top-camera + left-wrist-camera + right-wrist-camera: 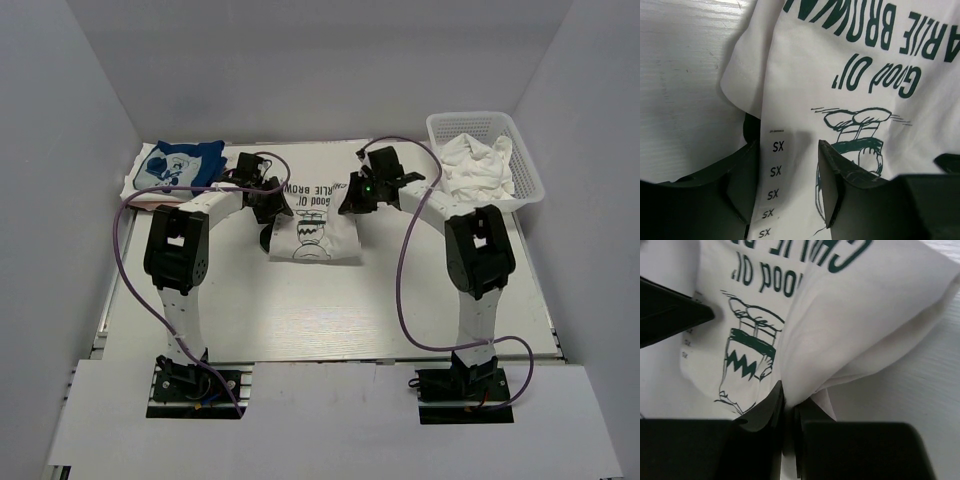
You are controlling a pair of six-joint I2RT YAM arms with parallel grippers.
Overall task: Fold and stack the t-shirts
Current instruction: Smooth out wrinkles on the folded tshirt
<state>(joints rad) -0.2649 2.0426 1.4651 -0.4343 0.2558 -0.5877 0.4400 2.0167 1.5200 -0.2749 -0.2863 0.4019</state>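
Note:
The white t-shirt with the green "Charlie Brown" print (pixel 312 228) lies partly folded at the middle of the table. My left gripper (pixel 268 205) is at its left edge. In the left wrist view the left gripper (pixel 789 145) stands open over the shirt (pixel 850 60), a size-sticker strip (pixel 776 170) lying between its jaws. My right gripper (pixel 355 195) is at the shirt's right edge. Seen from the right wrist, that gripper (pixel 789 397) is shut on a raised fold of the shirt (pixel 865 315). A folded white-and-blue cartoon-print t-shirt (pixel 180 165) sits at the far left.
A white plastic basket (pixel 530 150) stands at the far right corner with crumpled pale cloth (pixel 478 165) in it. Bare white table (pixel 300 310) stretches between the shirt and the arm bases. Grey walls close in the table on three sides.

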